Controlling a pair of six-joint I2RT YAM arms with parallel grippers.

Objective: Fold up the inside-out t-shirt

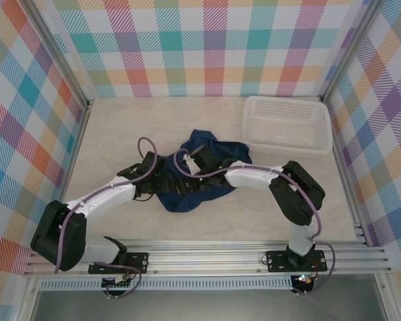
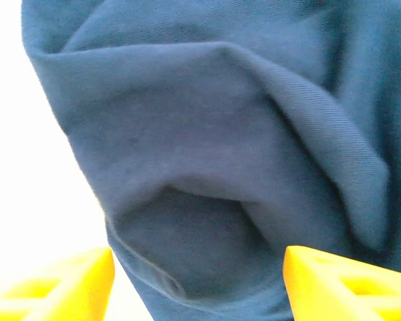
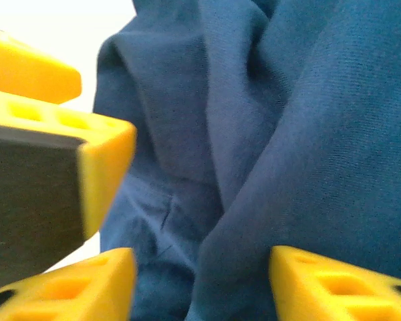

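L gripper and R gripper are sitting at the crumpled t-shirt. Both are gaping apart, w/ cloth lying betw. the jaws.

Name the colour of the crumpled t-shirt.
The t-shirt is dark navy blue, clearest in the left wrist view.

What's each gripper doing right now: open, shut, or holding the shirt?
Left gripper: open, shirt cloth between the spread jaws, nothing pinched.
Right gripper: open, a shirt fold in the gap, not clamped.
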